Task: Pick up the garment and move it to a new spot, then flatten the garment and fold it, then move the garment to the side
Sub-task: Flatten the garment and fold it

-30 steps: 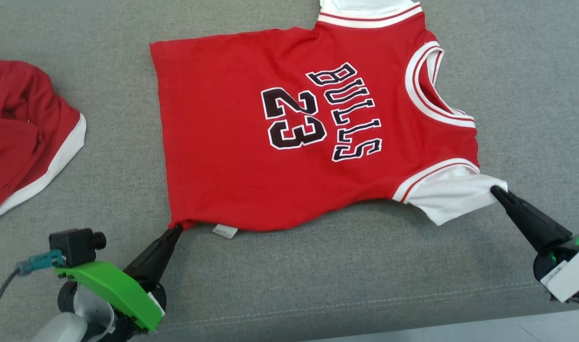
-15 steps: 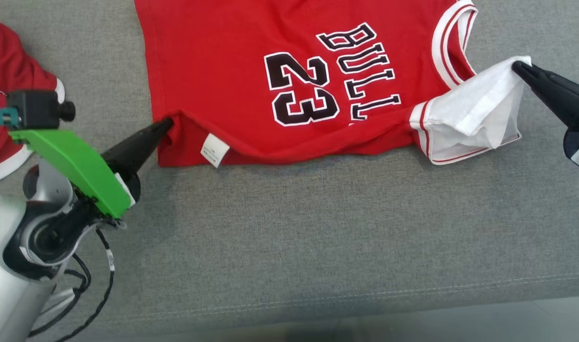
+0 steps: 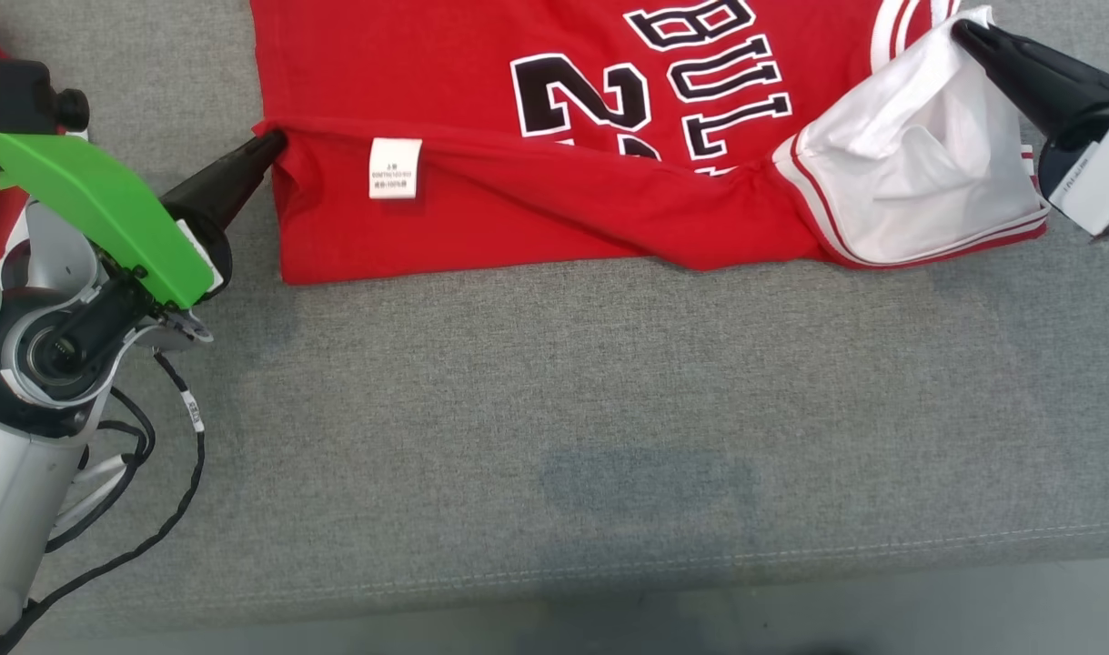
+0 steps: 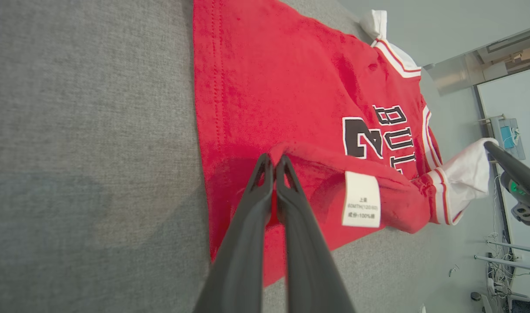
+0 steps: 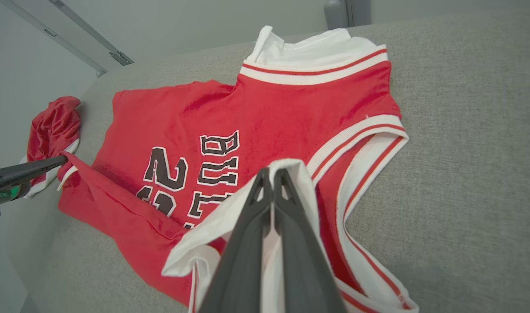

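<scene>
The garment [image 3: 481, 64] is a red jersey with black "23" and "BULLS" lettering and white sleeves, lying on a grey cushion. Its near edge is lifted and doubled over the printed front, and a white label [image 3: 395, 167] faces up on that fold. My left gripper [image 3: 277, 143] is shut on the red hem corner [image 4: 278, 152]. My right gripper [image 3: 962, 31] is shut on the white sleeve [image 5: 286, 167], held above the neckline. The same garment [image 4: 291, 78] [image 5: 265, 113] spreads flat beyond both sets of fingers.
The grey cushion [image 3: 554, 409] stretches wide toward me, its seam and front edge low in the head view. A second red-and-white cloth [image 5: 51, 130] lies bunched at the far left. Walls and room fittings [image 4: 508, 134] stand beyond the cushion.
Both grippers have carried the near edge away from me, over the front; the fold now covers part of the "23". The head camera has also shifted.
</scene>
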Available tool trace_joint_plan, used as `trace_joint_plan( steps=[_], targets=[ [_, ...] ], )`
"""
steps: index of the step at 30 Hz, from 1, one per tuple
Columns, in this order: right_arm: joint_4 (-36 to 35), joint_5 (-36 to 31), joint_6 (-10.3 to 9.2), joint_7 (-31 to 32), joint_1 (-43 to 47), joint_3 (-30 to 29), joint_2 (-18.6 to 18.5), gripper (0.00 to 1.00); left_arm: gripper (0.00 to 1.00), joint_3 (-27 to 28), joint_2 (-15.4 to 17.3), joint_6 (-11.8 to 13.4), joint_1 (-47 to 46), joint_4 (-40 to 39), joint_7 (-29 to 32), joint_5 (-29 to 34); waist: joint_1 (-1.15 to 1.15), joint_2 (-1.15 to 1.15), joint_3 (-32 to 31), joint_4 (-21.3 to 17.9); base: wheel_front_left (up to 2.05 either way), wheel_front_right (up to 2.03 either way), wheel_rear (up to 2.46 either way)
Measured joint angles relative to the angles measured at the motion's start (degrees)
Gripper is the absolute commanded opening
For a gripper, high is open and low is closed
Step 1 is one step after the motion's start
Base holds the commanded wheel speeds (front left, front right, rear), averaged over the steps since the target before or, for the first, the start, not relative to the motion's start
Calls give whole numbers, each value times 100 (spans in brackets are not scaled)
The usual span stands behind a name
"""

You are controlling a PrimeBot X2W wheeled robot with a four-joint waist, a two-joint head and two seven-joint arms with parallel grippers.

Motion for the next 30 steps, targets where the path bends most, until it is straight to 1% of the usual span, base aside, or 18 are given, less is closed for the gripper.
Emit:
trace_joint_plan(
  steps=[2,7,10,11,14,19,21,24,27,29,30],
  targets=[
    [149,-69,0,43,-123,41,99,0,1,-10,-40,45,-48,136,27,1,0,0,26,9,0,0,0],
    [522,-180,-7,51,-380,130,314,0,2,-98,-79,47,-141,405,140,68,0,0,68,19,0,0,0],
    [721,-234,-55,74,-510,146,382,0,2,-107,-82,47,-233,512,178,102,0,0,105,21,0,0,0],
    [798,-283,-55,74,-560,146,390,0,3,-105,-85,48,-277,556,188,103,0,0,123,23,0,0,0],
    [1037,-372,-49,64,-667,163,491,0,1,-105,-119,48,-358,704,189,120,0,0,158,27,0,0,0],
    [1281,-522,-41,-46,-881,213,667,0,4,-124,-198,48,-422,891,191,149,0,0,193,22,0,0,0],
    [1366,-568,3,-81,-989,220,728,0,4,-126,-242,48,-453,967,191,149,0,0,204,18,0,0,0],
    [1511,-731,60,-178,-1100,274,808,0,5,-140,-288,49,-485,1076,190,152,0,0,219,11,0,0,0],
    [1660,-846,79,-323,-1174,314,899,0,6,-141,-304,49,-525,1174,185,159,0,0,230,-1,0,0,0],
    [1756,-888,130,-417,-1224,339,973,0,9,-142,-334,49,-547,1227,182,159,0,0,235,-10,0,0,0],
    [1813,-916,138,-456,-1243,357,1017,0,14,-142,-350,49,-558,1249,164,159,0,0,236,-15,0,0,0]
  ],
)
